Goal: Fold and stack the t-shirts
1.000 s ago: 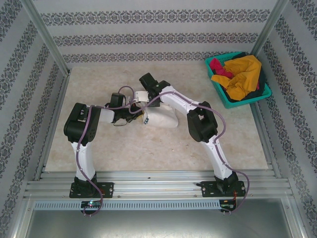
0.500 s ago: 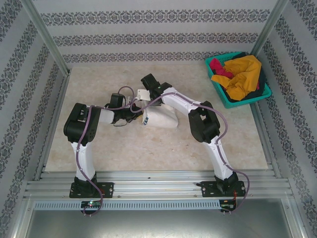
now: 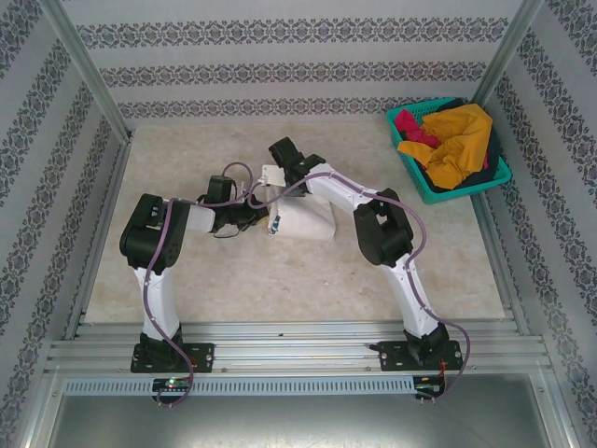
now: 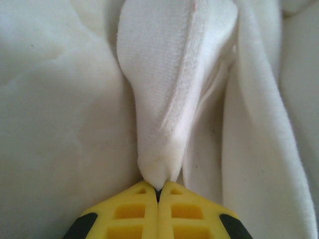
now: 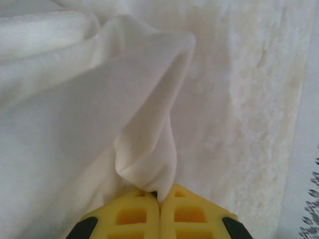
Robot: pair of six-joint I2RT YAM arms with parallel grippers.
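A cream-white t-shirt [image 3: 303, 222] lies bunched at the middle of the table, partly under both arms. My left gripper [image 4: 158, 191] is shut on a pinched fold of the cream-white t-shirt [image 4: 174, 89], which rises away from the yellow fingers [image 4: 129, 214]. My right gripper [image 5: 158, 195] is shut on another fold of the same t-shirt [image 5: 149, 144], with bare table to its right. From above, the left gripper [image 3: 264, 217] sits at the cloth's left edge and the right gripper [image 3: 272, 177] at its far left corner. A bit of the shirt's blue print shows at its left edge.
A teal mesh basket [image 3: 409, 170] stands at the back right, holding a mustard-yellow shirt [image 3: 459, 142], a magenta one [image 3: 410, 125] and a dark one [image 3: 487, 168]. The beige table [image 3: 187, 289] has patterned walls at its back and sides and a metal rail along its near edge.
The right gripper has drifted slightly right and toward the back with its fold of cloth. The left arm has stayed in place.
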